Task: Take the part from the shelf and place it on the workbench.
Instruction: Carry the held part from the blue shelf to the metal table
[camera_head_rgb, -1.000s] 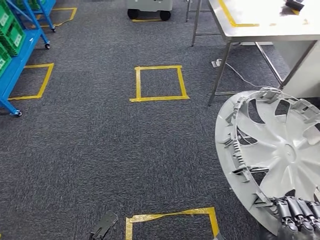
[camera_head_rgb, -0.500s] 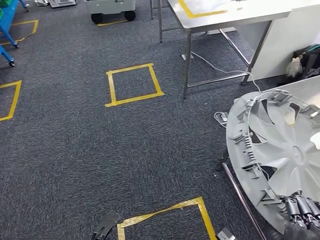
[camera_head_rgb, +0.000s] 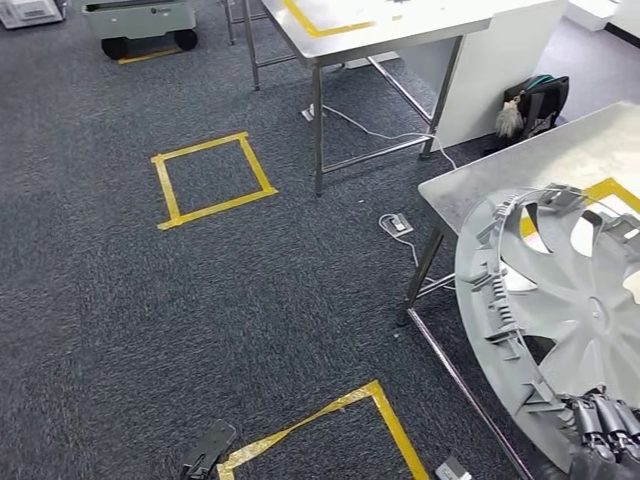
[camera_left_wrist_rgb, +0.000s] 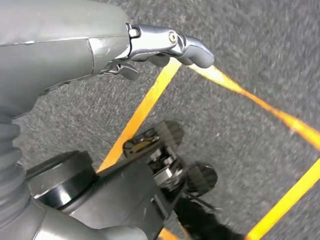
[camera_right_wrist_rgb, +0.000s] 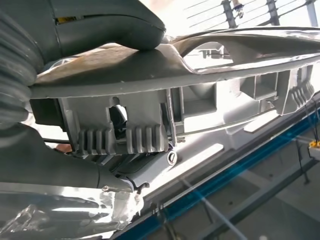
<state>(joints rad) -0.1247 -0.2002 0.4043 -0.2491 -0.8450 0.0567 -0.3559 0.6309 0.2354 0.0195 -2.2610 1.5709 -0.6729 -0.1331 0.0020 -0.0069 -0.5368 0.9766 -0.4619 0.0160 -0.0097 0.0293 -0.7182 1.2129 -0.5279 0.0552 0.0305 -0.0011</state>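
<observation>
Head view: right robot hand grips rim of large grey plastic wheel cover, carried above near corner of steel counter. Looks light, stiff, brittle clips; rim hold best. Left robot hand empty, fingers extended.

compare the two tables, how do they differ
The near table sits under the wheel cover that the right hand holds; the far table stands apart, farther back. A cable runs under both tables. Both are bare metal tops with yellow tape on thin legs.
</observation>
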